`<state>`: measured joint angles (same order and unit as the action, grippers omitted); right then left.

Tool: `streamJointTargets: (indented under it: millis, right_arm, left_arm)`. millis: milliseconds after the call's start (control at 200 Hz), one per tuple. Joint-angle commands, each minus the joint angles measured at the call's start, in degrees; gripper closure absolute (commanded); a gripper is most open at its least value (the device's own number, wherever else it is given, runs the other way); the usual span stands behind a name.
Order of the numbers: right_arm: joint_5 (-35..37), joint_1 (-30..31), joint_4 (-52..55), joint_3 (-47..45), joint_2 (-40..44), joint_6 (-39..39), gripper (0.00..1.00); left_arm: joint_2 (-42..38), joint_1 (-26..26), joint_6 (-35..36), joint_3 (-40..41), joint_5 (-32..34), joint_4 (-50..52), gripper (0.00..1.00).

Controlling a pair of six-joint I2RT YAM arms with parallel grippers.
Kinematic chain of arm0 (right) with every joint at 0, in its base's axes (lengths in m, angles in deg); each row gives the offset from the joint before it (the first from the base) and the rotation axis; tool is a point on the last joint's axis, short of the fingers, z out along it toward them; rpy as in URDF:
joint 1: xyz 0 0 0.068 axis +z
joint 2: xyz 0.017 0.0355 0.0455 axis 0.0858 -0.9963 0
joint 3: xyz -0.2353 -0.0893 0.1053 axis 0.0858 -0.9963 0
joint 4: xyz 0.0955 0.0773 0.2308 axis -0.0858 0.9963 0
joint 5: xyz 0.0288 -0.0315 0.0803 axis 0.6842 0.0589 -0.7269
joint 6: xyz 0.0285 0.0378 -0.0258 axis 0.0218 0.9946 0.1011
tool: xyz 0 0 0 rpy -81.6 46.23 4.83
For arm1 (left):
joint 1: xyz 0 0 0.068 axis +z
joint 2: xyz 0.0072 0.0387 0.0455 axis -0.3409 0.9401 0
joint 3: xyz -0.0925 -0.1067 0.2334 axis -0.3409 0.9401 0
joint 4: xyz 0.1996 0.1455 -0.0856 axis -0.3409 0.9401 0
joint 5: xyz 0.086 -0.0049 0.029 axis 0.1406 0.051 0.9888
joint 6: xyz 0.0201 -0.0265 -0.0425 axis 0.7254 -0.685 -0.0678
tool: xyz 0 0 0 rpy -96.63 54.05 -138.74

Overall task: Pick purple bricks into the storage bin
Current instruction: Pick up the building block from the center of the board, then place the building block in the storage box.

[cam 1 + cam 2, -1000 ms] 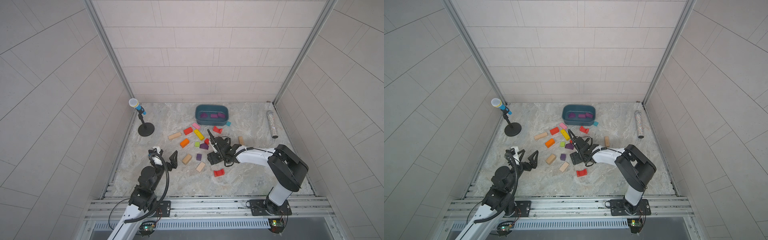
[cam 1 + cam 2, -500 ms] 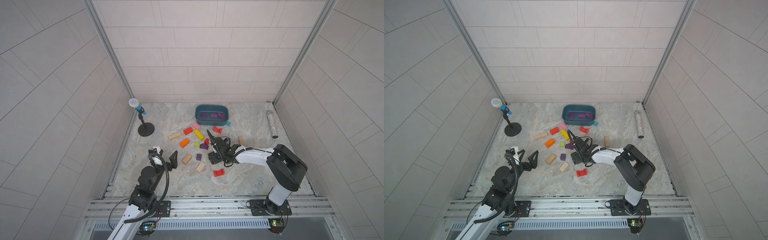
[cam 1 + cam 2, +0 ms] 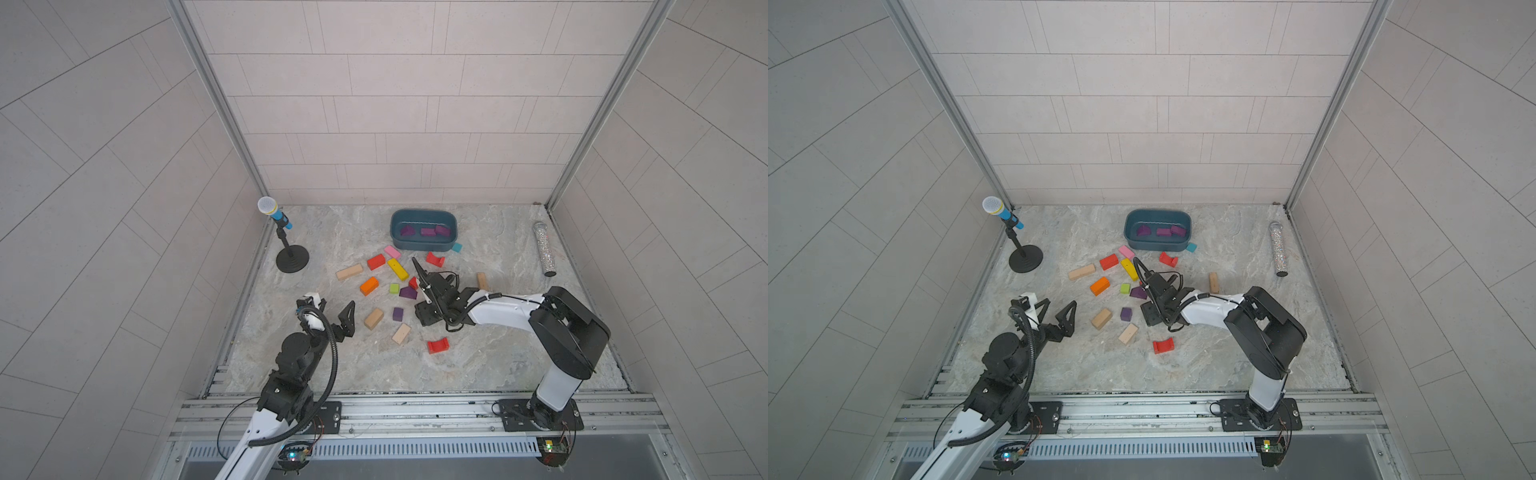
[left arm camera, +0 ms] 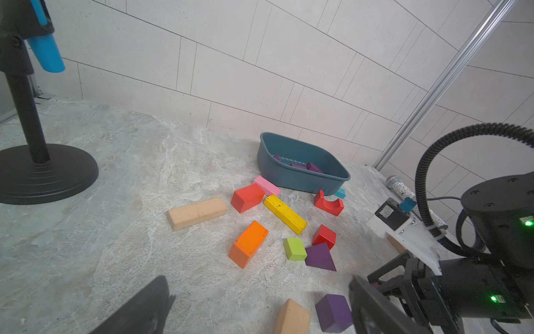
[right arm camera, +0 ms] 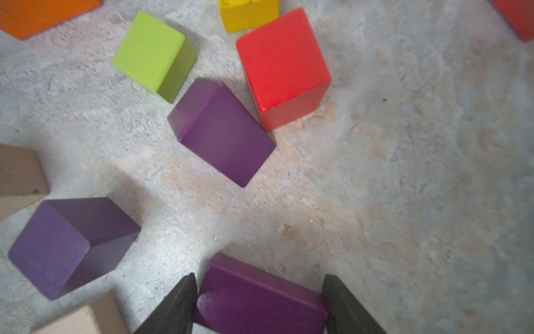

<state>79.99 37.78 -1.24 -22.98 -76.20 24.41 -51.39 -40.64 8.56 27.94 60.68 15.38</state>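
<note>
Purple bricks: six counted in all.
In the storage bin (image 3: 419,246): three binned bricks (image 3: 427,232) lie in a row on its floor, at the back of the tabletop (image 3: 498,353).
Loose on the tabletop: three, namely a peaked purple brick (image 3: 408,293), a purple cube (image 3: 398,314) and a flat purple brick (image 5: 260,300).
Right fingers (image 5: 179,306): closed to a medium width against both short ends of the flat purple brick, with no gap showing. The brick lies on the tabletop and is hidden under the arm in both top views.
Left fingers (image 3: 348,316): spread wide and holding nothing, above the tabletop near its front left.
Red blocks: four, namely two arches (image 3: 435,259) (image 3: 437,345), one oblong (image 3: 376,262) and one red cube (image 4: 324,236).
Plain wood blocks: four (image 3: 349,272) (image 3: 373,318) (image 3: 401,333) (image 3: 482,281).
One each: orange block (image 3: 369,286), yellow bar (image 3: 397,269), green cube (image 4: 294,248), pink block (image 3: 392,251), teal block (image 3: 456,248).
Crowding: the green cube and the red cube sit right against the peaked purple brick. The yellow bar, the red cube and one arch lie between the right fingers and the storage bin. The pink and teal blocks sit by the bin's front wall.
Other things: a microphone on a stand (image 3: 286,241) at the back left, and a glittery cylinder (image 3: 545,249) lying at the right.
</note>
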Motion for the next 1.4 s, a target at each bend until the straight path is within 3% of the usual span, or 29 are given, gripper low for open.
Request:
streamJointTargets:
  millis: [0,390,756,1131,1396]
  right_arm:
    - [0.29,0.11,3.65,-0.18,-2.09,-0.93,0.32]
    - [1.45,-0.32,7.99,5.08,1.36,-3.68,0.32]
    - [1.58,-4.69,10.86,12.96,2.77,-6.08,0.32]
    - [1.91,-11.47,12.44,29.98,-2.8,-9.2,0.32]
    - [0.08,-16.78,16.53,45.49,-12.4,-14.78,0.32]
  left_arm:
    - [-0.66,-0.15,-0.06,1.3,-0.34,-0.94,0.0]
    - [-0.51,-0.13,-0.09,1.39,-0.38,-1.03,0.0]
    - [0.09,-0.13,-0.02,1.39,-0.27,-1.45,0.0]
    - [0.31,-0.1,0.2,1.39,0.16,-1.76,0.0]
    - [0.81,-0.12,0.33,1.47,0.66,-2.08,0.0]
